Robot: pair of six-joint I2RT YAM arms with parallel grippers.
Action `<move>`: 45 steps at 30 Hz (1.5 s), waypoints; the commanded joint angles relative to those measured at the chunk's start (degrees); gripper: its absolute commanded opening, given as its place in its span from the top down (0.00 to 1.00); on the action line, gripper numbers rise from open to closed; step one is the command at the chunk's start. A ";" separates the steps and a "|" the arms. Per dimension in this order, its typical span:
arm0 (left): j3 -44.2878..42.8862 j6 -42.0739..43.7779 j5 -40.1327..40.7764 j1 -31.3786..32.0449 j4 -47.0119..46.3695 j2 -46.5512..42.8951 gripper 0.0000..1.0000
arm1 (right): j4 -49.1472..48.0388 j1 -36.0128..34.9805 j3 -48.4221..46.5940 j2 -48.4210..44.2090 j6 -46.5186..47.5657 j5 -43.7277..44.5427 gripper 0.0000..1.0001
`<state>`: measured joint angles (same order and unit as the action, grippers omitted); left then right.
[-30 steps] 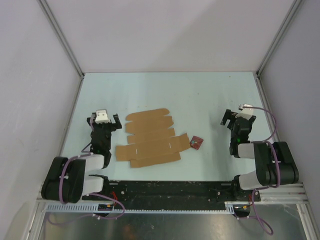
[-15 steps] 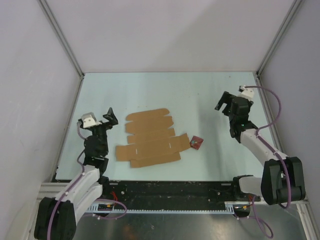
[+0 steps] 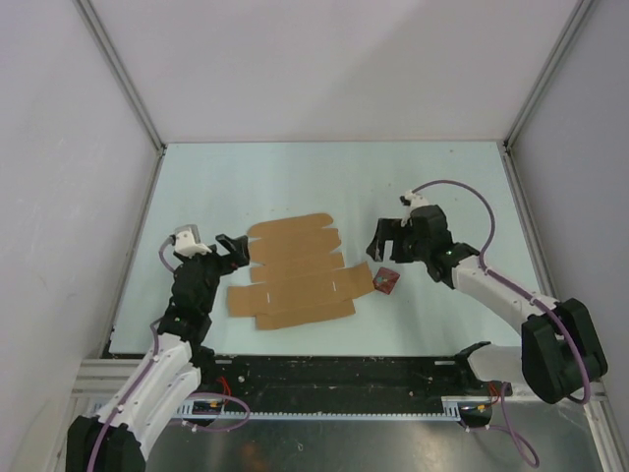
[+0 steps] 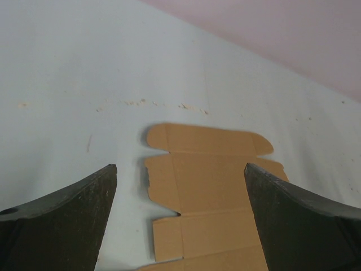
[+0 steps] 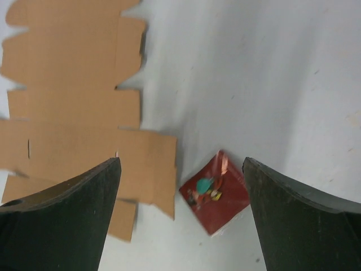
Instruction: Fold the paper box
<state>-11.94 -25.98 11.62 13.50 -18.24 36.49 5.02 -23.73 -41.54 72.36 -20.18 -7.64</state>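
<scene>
Your left gripper (image 3: 232, 252) has its fingers (image 4: 62, 220) spread wide w/ nothing btwn them. Same for the right gripper (image 3: 389, 244): fingers (image 5: 62, 220) apart & empty. Neither touches anything.

The left gripper hovers high at the left edge of the paper box (image 3: 295, 275), pointing across it. Its wrist cam looks along the flaps, w/ the card framed btwn the jaws. Prob. it's lined up that way so you can get under or pinch a left-side flap.

The right gripper hangs over the sheet's right end. Its wrist view shows both the card's right tab and a small dark red square (image 3: 386, 280) btwn the jaws. I'd read that as an approach to the right flap. The red square sits in the closing path though, so watch you don't grab it instead.

The paper box itself lies flat & unfolded in the middle of the table (image 3: 413, 187), btwn the two arms. Its long side runs left-right, w/ the rounded flaps at the far side. No walls up, no tabs tucked, so imo the task is at its very start.

Containers: none formed yet. The sheet holds nothing & nothing lies on it. The red square lies on the table just beside the right tab, outside the sheet. Can't tell if they touch.
</scene>
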 commanded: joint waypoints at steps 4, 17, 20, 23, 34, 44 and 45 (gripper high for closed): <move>0.26 -3.29 -4.58 2.06 4.62 -1.51 0.00 | 9.48 -11.76 -0.48 -3.00 -15.03 13.31 0.05; 0.96 0.31 -3.45 4.43 5.23 -1.68 0.00 | 16.86 -39.11 10.25 -14.79 -68.22 37.96 0.09; 1.75 1.63 -3.18 6.09 3.92 -2.30 0.00 | 14.07 -41.65 11.04 -12.86 -70.96 37.52 0.09; 1.49 3.64 -4.93 9.25 1.38 0.15 0.02 | 11.16 -44.64 12.27 -11.10 -73.85 38.13 0.11; -11.34 8.14 -5.72 19.73 -0.92 26.60 0.35 | 1.15 -49.13 15.78 -6.88 -78.60 39.28 0.14; -16.79 7.34 -11.18 19.81 -0.48 38.21 0.53 | -4.49 -49.14 15.79 -0.91 -80.19 40.42 0.20; -17.06 7.34 -12.57 19.81 -0.05 38.83 0.53 | -6.58 -49.05 15.87 -0.38 -80.36 40.34 0.20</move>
<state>-26.09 -19.00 3.55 33.01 -17.47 73.01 3.99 -72.64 -25.93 69.95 -98.59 29.58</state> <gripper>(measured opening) 0.478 0.805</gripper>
